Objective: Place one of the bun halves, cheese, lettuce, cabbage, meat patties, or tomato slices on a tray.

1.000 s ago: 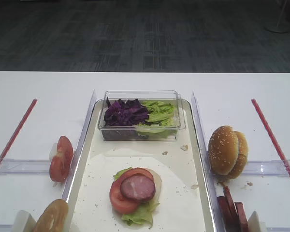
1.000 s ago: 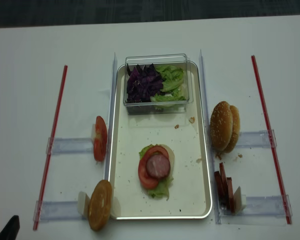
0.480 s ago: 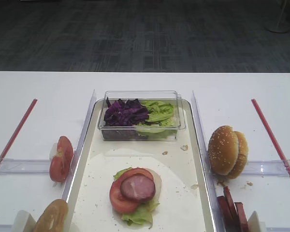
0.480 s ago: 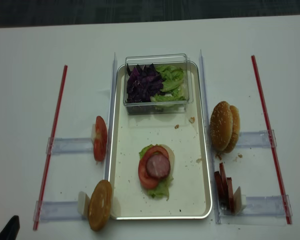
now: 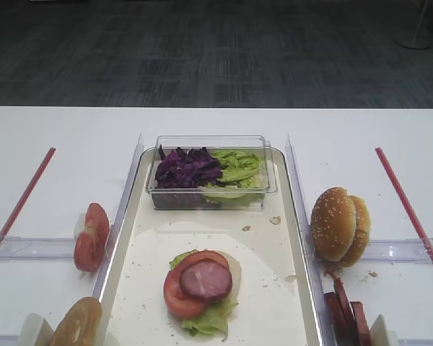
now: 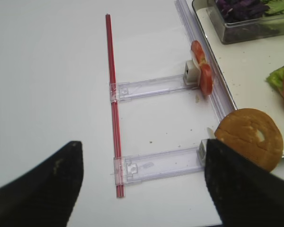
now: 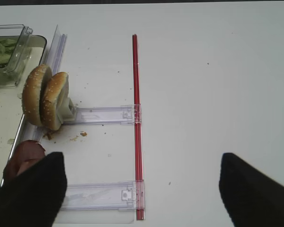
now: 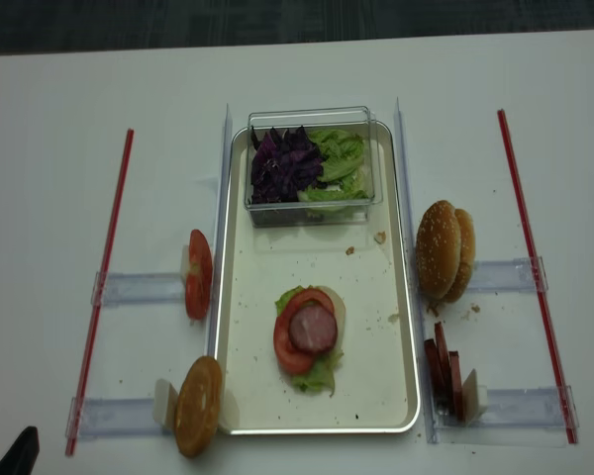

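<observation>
tray (image 8: pixel 396 297) on white table (image 8: pixel 59 119)

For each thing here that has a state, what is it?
Tray: holds a stack and a clear box.
Stack: lettuce, tomato, meat slice on top.
Clear box: open, cabbage left, lettuce right.
Seeded buns: on edge, right of the tray.
Left bun half: on edge.
Tomato slices: on edge, left.
Right gripper: open, empty.
Left gripper: open, empty.
</observation>
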`<state>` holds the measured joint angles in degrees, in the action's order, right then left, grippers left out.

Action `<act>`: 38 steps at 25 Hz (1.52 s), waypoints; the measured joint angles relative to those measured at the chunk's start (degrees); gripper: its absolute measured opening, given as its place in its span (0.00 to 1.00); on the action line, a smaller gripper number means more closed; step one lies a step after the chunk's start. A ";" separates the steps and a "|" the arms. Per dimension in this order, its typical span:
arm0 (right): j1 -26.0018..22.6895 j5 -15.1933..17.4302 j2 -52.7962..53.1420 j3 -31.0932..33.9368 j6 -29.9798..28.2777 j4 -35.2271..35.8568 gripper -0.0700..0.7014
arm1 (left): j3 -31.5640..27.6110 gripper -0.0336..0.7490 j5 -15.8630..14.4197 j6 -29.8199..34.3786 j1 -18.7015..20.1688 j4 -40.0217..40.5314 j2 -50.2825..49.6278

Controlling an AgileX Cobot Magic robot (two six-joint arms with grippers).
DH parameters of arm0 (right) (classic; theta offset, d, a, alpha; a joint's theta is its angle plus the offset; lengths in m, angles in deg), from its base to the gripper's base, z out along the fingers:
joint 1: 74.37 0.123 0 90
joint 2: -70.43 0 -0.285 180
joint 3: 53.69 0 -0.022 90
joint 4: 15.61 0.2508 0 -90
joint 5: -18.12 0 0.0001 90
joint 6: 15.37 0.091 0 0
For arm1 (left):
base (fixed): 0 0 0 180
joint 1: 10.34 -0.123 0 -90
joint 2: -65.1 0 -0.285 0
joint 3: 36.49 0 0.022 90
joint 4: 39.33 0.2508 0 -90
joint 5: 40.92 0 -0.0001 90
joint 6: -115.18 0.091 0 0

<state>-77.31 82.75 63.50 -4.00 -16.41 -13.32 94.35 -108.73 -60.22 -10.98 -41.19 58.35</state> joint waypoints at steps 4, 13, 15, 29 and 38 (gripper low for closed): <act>0.00 0.00 0.00 0.00 0.00 0.00 0.95 | 0.00 0.67 0.00 0.00 0.00 0.00 0.00; 0.00 0.00 0.00 0.00 0.00 0.00 0.95 | 0.00 0.67 0.00 0.00 0.00 0.00 0.00; 0.00 0.00 0.00 0.00 0.00 0.00 0.95 | 0.00 0.67 0.00 0.00 0.00 0.00 0.00; 0.00 0.00 0.00 0.00 0.00 0.00 0.95 | 0.00 0.67 0.00 0.00 0.00 0.00 0.00; 0.00 0.00 0.00 0.00 0.00 0.00 0.95 | 0.00 0.67 0.00 0.00 0.00 0.00 0.00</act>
<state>-77.31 82.75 63.50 -4.00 -16.41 -13.32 94.35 -108.73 -60.22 -10.98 -41.19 58.35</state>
